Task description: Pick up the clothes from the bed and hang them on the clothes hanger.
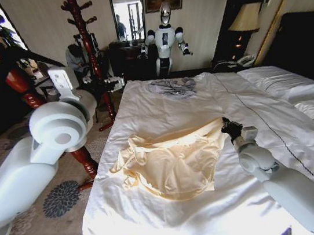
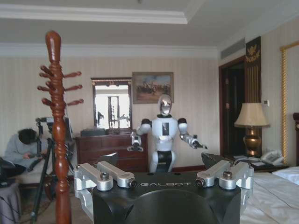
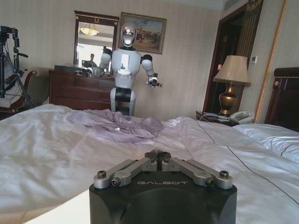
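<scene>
The right gripper [image 1: 226, 124], marked GALBOT, is seen clenched at the edge of the cream-yellow shirt [image 1: 172, 162] spread on the bed [image 1: 143, 105]. The left gripper [image 2: 163, 179], likewise branded, is held released beside the wooden coat stand [image 2: 57, 130].

A hotel-style bedroom, going by the wide bed [image 1: 177, 220] in plain white sheets with white pillows [image 1: 283, 82] against a dark headboard [image 1: 304, 44], and a bedside stand with a shaded brass lamp [image 2: 252, 128] and a corded telephone [image 2: 268, 157]. Further signs: patterned carpet [image 1: 60, 198], dark wooden dresser [image 2: 110, 149] under a framed mirror [image 2: 111, 103], gilt-framed painting [image 2: 152, 87], striped pale wallpaper. Also in use for recording, judging by a camera tripod [image 2: 44, 172] beside a red-brown wooden coat stand [image 2: 58, 130] and a white humanoid robot [image 2: 163, 137] before the dresser.
</scene>
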`<state>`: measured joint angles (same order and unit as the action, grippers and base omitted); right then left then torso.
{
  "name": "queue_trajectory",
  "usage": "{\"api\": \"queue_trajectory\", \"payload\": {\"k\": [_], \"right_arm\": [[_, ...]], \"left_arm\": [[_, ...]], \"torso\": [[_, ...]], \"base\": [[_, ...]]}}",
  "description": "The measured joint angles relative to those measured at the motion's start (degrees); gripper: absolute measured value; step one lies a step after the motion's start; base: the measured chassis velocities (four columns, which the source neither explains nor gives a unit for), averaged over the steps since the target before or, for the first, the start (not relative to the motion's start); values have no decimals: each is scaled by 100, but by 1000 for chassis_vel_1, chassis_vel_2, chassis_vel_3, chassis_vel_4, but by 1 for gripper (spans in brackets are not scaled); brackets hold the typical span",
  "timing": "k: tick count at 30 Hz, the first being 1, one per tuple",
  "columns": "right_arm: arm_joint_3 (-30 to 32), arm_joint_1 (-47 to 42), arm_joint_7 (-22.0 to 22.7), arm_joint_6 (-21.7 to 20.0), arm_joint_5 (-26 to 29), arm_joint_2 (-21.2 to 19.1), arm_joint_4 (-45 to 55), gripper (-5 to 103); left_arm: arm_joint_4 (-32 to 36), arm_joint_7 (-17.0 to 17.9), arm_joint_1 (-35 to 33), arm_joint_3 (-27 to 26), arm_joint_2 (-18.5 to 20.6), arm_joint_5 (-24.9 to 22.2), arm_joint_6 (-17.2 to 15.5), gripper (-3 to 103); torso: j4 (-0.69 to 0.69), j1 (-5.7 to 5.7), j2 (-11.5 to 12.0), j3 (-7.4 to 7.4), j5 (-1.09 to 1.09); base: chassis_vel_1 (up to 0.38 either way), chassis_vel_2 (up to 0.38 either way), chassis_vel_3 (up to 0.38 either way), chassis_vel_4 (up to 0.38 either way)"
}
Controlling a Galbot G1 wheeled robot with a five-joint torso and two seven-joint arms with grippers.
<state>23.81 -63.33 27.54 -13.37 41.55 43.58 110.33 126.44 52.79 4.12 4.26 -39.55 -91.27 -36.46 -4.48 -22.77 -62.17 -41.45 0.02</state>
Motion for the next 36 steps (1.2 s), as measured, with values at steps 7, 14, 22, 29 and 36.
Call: {"api": "queue_trajectory", "payload": {"k": [7, 14, 22, 29, 36], "right_arm": [[-2, 40, -25, 5, 6, -45, -22, 0], [-1, 24, -41, 29, -9, -64, -55, 0], [-26, 39, -35, 39, -14, -74, -52, 0], [-31, 3, -18, 37, -22, -71, -18, 0], [-24, -12, 2, 33, -34, -67, -2, 0]], "left_arm": [[-203, 68, 535, -436, 754, -617, -295, 100], [131, 64, 67, -1240, 2060, -1244, -436, 100], [-111, -63, -707, -2294, 2675, -1604, -494, 100], [-308, -332, -2819, -4281, 2951, -1587, -507, 100], [-473, -343, -3141, -4553, 2920, -1624, -574, 100]], "torso": [[2, 0, 0, 0, -4], [4, 2, 0, 0, -4], [0, 1, 0, 0, 0], [3, 2, 0, 1, -2], [1, 1, 0, 0, -1]], "base": [[0, 0, 0, 0], [0, 0, 0, 0], [0, 0, 0, 0], [0, 0, 0, 0], [0, 0, 0, 0]]}}
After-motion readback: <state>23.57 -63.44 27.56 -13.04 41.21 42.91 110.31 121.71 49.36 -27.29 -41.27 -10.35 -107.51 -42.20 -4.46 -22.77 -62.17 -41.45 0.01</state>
